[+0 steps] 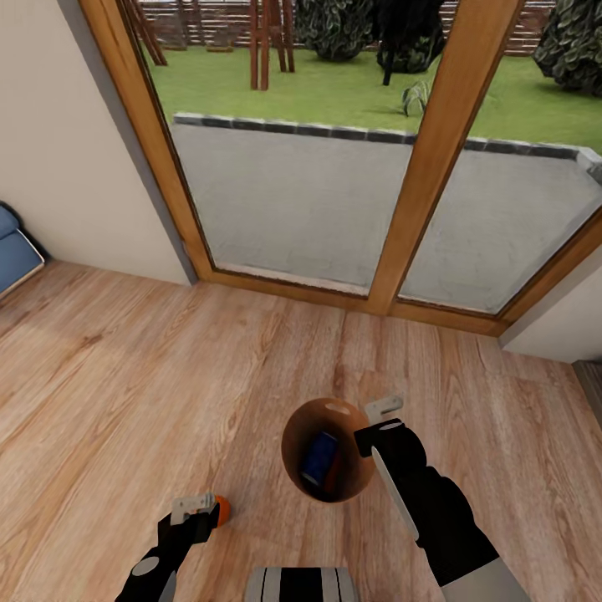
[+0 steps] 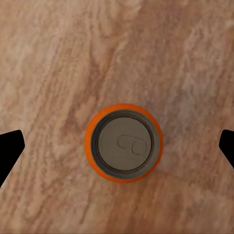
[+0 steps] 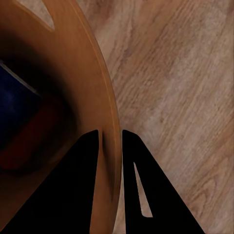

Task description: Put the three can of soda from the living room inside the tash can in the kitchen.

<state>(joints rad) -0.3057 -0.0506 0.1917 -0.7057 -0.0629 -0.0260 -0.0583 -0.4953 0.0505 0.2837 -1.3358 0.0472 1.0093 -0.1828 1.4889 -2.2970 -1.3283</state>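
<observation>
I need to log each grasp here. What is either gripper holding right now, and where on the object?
The right gripper pinches the trash can by its rim wall. The left gripper is open above the upright orange can and holds nothing.

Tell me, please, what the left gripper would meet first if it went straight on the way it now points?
Most likely the orange can: it stands upright on the floor, centred between the open left gripper's fingers, top facing the camera. How far off is unclear.

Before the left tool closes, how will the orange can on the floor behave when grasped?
The orange can stands upright on the plank floor, so an off-centre touch could probably tip it, and then it would likely roll. Its smooth round wall may slip. The left tool sits open, centred above it.
</observation>
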